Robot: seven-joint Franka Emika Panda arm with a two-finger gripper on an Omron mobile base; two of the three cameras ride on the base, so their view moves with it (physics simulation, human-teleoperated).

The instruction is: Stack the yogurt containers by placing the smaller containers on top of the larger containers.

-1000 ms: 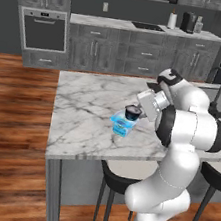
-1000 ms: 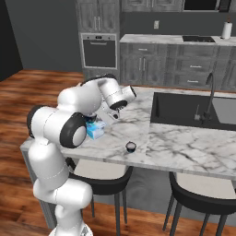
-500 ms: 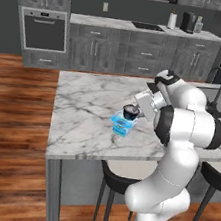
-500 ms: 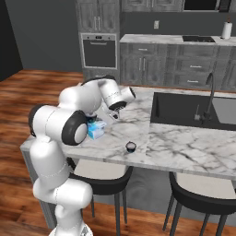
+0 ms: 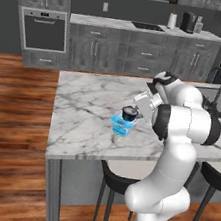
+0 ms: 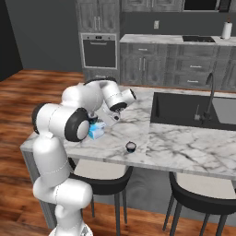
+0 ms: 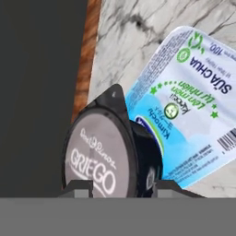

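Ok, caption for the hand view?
Dark yogurt cup with a grey "Griego" lid held between the gripper fingers in front of the light-blue tub, marble counter behind.
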